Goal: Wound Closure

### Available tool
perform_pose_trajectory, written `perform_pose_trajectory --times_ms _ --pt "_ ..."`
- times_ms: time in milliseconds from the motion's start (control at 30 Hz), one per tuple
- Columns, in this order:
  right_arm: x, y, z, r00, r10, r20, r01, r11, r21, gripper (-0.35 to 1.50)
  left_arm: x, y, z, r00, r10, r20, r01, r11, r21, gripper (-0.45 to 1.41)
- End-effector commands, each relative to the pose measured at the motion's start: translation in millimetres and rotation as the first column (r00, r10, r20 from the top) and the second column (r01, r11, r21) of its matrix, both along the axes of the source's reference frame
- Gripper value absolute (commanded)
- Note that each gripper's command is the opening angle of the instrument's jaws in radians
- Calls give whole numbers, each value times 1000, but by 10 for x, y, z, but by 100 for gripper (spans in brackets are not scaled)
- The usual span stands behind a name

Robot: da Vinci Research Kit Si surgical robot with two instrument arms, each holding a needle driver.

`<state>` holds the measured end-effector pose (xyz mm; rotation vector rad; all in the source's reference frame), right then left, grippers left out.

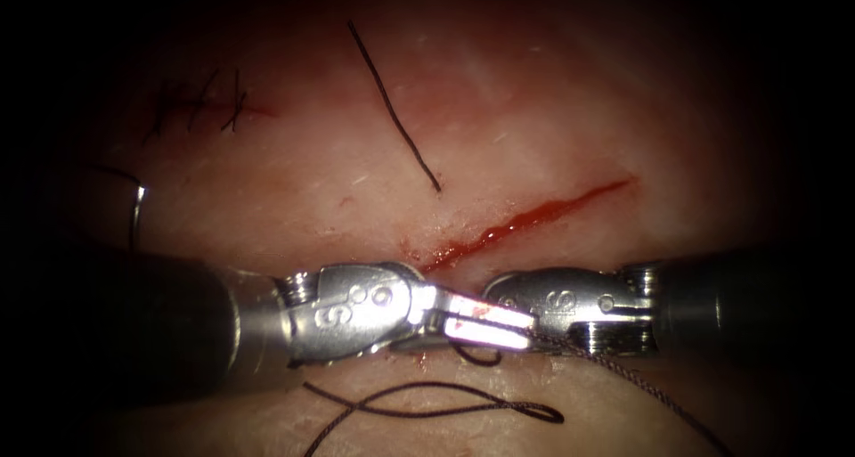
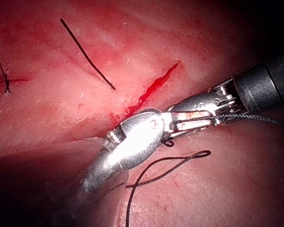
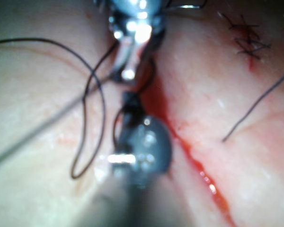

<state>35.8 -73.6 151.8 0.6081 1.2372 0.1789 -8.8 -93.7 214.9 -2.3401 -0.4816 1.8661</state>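
Observation:
The cut (image 1: 525, 221) runs slantwise across the tissue (image 1: 552, 92), with red fluid in it. My left tool (image 1: 524, 325) comes in from the left, and its jaws are shut on the thread (image 1: 623, 368), which runs off to the lower right. My right tool (image 1: 509, 307) meets it tip to tip just below the cut's left end; its tip is hidden behind the left jaws. Neither tool holds the needle (image 1: 138, 209), which lies far left of the cut. In the left wrist view the left tool (image 2: 213, 119) grips the thread (image 2: 255, 118) next to the right tool (image 2: 199, 101).
The thread's tail end comes out of the tissue above the cut. Several earlier stitches (image 1: 205, 105) sit at the upper left. A long loop of thread (image 1: 427, 405) lies below the tools, and a small loop (image 1: 476, 357) hangs under the jaws.

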Motion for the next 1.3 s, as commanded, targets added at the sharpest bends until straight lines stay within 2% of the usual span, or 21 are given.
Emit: perform_pose_trajectory --times_ms 33,133,300,367,567,600,700,800,900,1033,1100,1167,1200,1267,1300 --pt "5 -13 8 1000 -12 -14 12 1000 25 -35 -5 -6 8 1000 2 6 -2 1000 4 -45" --pt "2 -20 17 997 -45 -57 50 995 83 -35 1 5 21 999 22 37 -22 1000 6 -45" --pt "0 -24 19 992 -46 -114 60 990 125 -35 5 15 33 997 11 80 -12 1000 13 -45" --pt "-3 -28 15 985 -26 -173 56 984 170 -35 9 20 47 994 4 108 -7 1000 21 -45" --pt "-12 -32 12 980 4 -200 34 982 187 -35 14 16 70 990 28 135 -32 999 24 -45" --pt "-17 -31 11 979 20 -204 19 982 189 -35 18 14 81 991 34 131 -42 998 57 -45" --pt "-23 -26 6 969 76 -236 -23 976 217 -35 27 12 100 994 -32 105 19 993 117 -45" --pt "-26 -18 -3 953 140 -269 -70 965 254 -35 34 8 111 995 -21 100 9 993 118 -45" --pt "-23 -15 -11 921 243 -305 -137 933 333 -35 42 3 111 995 -20 98 8 993 117 -45" --pt "-14 -21 -13 923 260 -284 -141 915 379 -35 41 4 112 995 -16 99 4 993 115 -45" --pt "-7 -29 -15 921 295 -255 -169 892 420 76 38 4 112 995 -12 100 0 994 113 -45" --pt "-7 -28 -17 912 324 -250 -194 880 434 98 39 3 112 995 -23 98 12 993 118 -45" --pt "-7 -28 -17 912 324 -250 -194 880 434 98 39 3 112 995 -23 98 12 993 118 -45" --pt "-9 -26 -17 900 365 -237 -237 868 437 106 44 2 111 990 -112 81 99 984 149 -45" --pt "-9 -25 -17 899 371 -232 -243 864 441 108 46 2 111 990 -121 78 108 982 152 -45"
